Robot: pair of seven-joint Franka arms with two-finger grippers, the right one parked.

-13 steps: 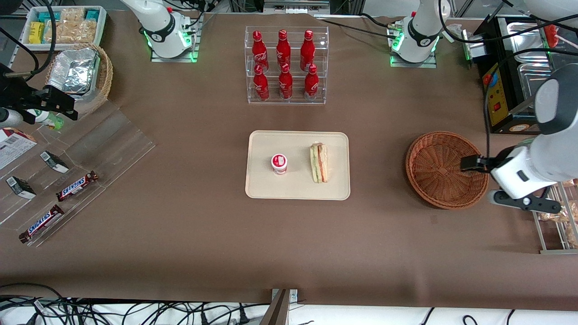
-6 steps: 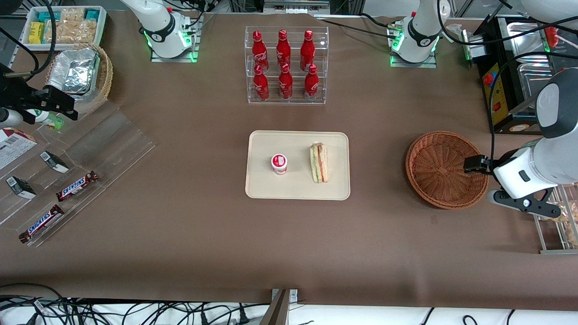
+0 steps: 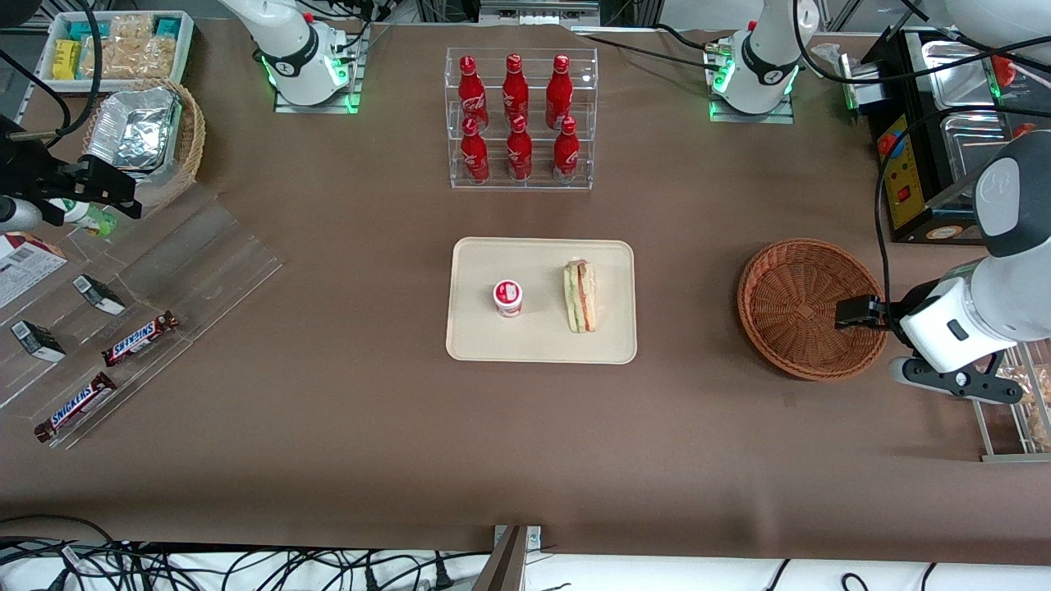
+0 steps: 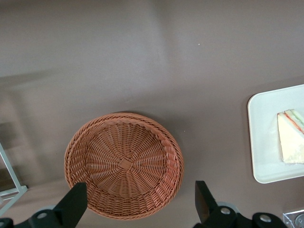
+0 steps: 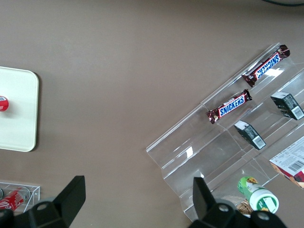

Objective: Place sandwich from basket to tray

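The triangular sandwich (image 3: 580,296) lies on the cream tray (image 3: 542,345) at mid-table, beside a small red-and-white cup (image 3: 508,297). It also shows in the left wrist view (image 4: 291,137) on the tray (image 4: 263,142). The reddish-brown wicker basket (image 3: 800,308) stands toward the working arm's end and holds nothing; it also shows in the left wrist view (image 4: 124,164). My left gripper (image 3: 854,313) hovers above the basket's rim on the working arm's side, open and empty, its fingers (image 4: 71,205) wide apart.
A clear rack of red bottles (image 3: 520,119) stands farther from the front camera than the tray. A black appliance (image 3: 924,164) and a metal rack (image 3: 1014,394) sit at the working arm's end. A clear shelf with Snickers bars (image 3: 139,338) and a tan basket (image 3: 148,139) lie toward the parked arm's end.
My left gripper drifted a little toward the working arm's end, then came back over the basket's rim and slightly nearer the front camera. The sandwich and tray have not moved.
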